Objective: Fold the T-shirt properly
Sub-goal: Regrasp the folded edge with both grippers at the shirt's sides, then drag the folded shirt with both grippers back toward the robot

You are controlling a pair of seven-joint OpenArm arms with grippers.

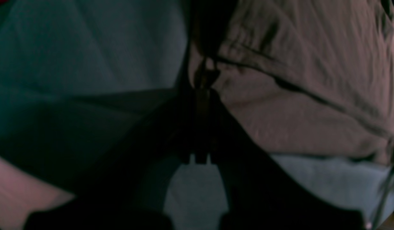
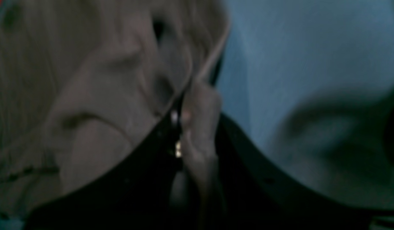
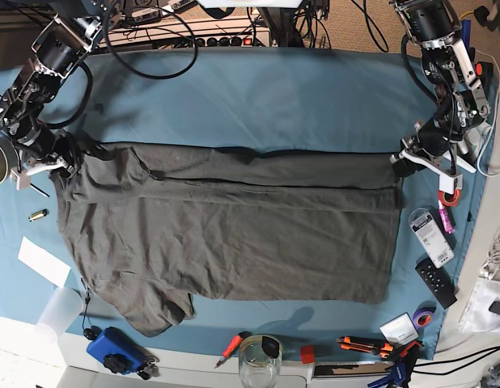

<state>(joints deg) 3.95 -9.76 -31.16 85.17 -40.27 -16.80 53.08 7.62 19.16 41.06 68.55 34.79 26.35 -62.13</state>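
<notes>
Charcoal cotton fills the middle of the worktop (image 3: 274, 89): the T-shirt (image 3: 234, 234) lies spread flat and wrinkled on the teal cloth, its long axis running across the base view, one short sleeve poking out toward the near edge. A strip along the far edge looks already turned over onto the body, judging by the doubled band there.

My left hand (image 3: 402, 159) sits at the shirt's far corner on that view's right side. In its wrist view the tips are pressed together on a thin fold of the shirt's edge (image 1: 203, 76), so I take it as pinching fabric. My right hand (image 3: 57, 162) is at the opposite far corner, and its wrist view shows a bunch of grey cloth (image 2: 197, 105) caught between its closed tips.

So I judge the step in hand to be a lengthwise fold: both far corners are held, already lifted off the table. Next I would need to lower both corners together at the far side, keep the edge taut between them, and let go evenly so the cloth lands without a skew or fresh creases
</notes>
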